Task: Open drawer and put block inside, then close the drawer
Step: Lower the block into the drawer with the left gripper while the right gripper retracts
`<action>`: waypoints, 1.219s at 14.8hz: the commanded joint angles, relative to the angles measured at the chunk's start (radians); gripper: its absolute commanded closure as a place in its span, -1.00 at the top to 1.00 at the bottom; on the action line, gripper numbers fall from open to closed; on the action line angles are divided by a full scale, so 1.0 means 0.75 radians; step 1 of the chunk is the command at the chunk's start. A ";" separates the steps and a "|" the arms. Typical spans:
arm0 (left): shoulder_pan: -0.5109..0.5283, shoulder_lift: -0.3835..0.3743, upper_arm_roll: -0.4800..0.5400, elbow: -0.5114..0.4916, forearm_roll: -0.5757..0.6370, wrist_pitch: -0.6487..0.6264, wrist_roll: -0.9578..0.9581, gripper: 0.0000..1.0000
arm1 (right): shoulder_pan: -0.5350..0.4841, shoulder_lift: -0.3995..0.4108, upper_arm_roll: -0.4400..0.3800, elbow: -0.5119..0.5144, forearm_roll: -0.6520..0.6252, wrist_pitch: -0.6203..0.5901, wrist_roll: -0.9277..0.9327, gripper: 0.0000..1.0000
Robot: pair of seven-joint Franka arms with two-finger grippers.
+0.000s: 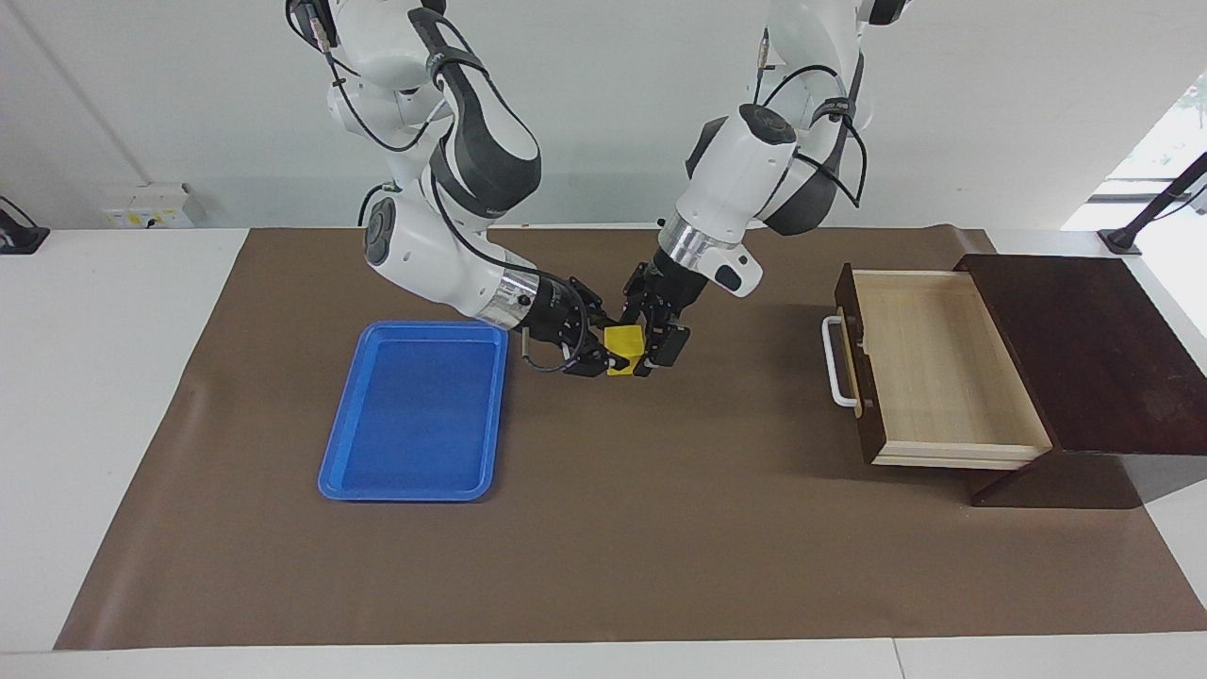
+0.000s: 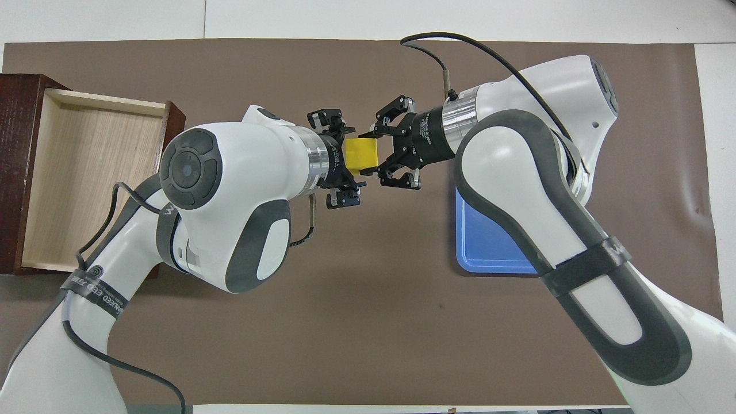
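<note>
A small bright yellow cube block (image 1: 624, 338) is held in the air over the brown-covered worktop (image 1: 603, 528), clenched by the right tool (image 1: 603, 351). The left tool (image 1: 657, 341) is set around the block's other end; whether it grips cannot be told. The pale wooden drawer (image 1: 943, 368) stands pulled open. A flat blue plastic tray (image 1: 415, 415) lies nearby.

blue tray (image 2: 489, 241) partly under right arm, cabinet (image 2: 17, 115) cropped
</note>
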 commanded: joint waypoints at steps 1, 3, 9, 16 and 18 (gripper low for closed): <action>-0.023 0.006 0.019 0.004 -0.020 0.013 -0.011 -0.01 | -0.011 -0.006 0.004 -0.002 -0.031 0.007 0.041 -1.00; -0.025 0.006 0.019 0.004 -0.018 0.011 -0.003 -0.62 | -0.013 -0.006 0.004 0.000 -0.031 0.003 0.041 -1.00; -0.021 0.006 0.019 0.018 -0.004 -0.032 0.013 -1.00 | -0.013 -0.008 -0.004 0.012 -0.031 -0.001 0.090 0.08; 0.010 -0.004 0.027 0.069 -0.002 -0.113 0.079 -1.00 | -0.044 -0.016 -0.008 0.027 -0.053 -0.064 0.102 1.00; 0.032 -0.020 0.033 0.071 -0.002 -0.181 0.103 -1.00 | -0.046 -0.018 -0.008 0.027 -0.053 -0.066 0.102 1.00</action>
